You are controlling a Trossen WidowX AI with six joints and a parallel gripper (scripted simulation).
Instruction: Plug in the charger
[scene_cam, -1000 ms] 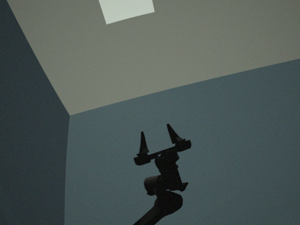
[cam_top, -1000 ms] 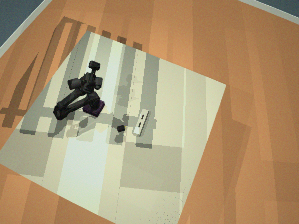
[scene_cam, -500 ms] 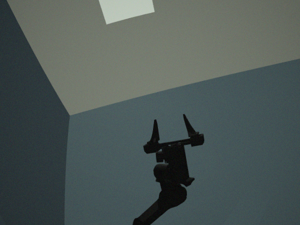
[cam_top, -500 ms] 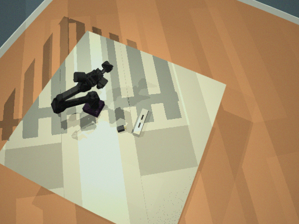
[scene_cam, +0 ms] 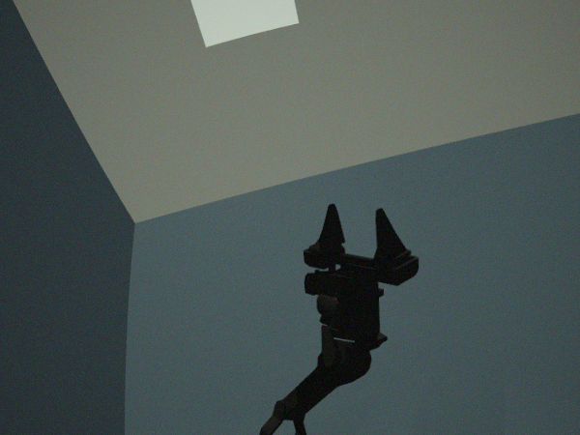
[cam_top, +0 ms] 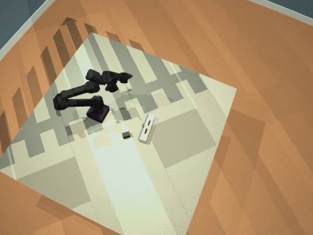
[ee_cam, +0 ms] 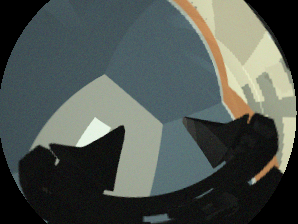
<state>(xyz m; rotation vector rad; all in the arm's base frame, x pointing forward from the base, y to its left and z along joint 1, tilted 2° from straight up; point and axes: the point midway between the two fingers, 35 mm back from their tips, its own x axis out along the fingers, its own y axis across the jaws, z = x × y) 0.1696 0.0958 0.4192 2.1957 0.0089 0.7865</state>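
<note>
Patches of pale light and blocky gray shadow cover a cream-colored bench [cam_top: 135, 177] [ee_cam: 242, 22], its corners angled across the top view. Raised above it, the black tool [cam_top: 130, 76] [scene_cam: 356, 208] [ee_cam: 154, 124] stands wide, nothing between its two tapered fingers, which point upward in the exterior view. Behind the tool, the folded black arm [cam_top: 78, 102] [scene_cam: 314, 387] bends back toward its dark purple base [cam_top: 103, 118] on the bench.

Well apart from the tool, the small dark charger [cam_top: 126, 135] rests on the bench between the base and the white power strip [cam_top: 143, 139]. Its gold-toned prongs [cam_top: 131, 134] face the strip's side without reaching it, leaving the charger unplugged. Two dark outlets [cam_top: 149, 122] [cam_top: 146, 131] mark the strip's upper face.

Beyond the bench spreads an orange-brown floor [cam_top: 261, 78] [ee_cam: 215, 45], edged by a pale baseboard [cam_top: 28, 24]. Farther out rise blue-gray walls [cam_top: 15, 15] [scene_cam: 459, 242] [ee_cam: 165, 60], meeting a gray ceiling [scene_cam: 411, 97] [ee_cam: 135, 150] with a bright four-sided panel [scene_cam: 246, 19] [ee_cam: 92, 131], shown in the exterior and wrist views.
</note>
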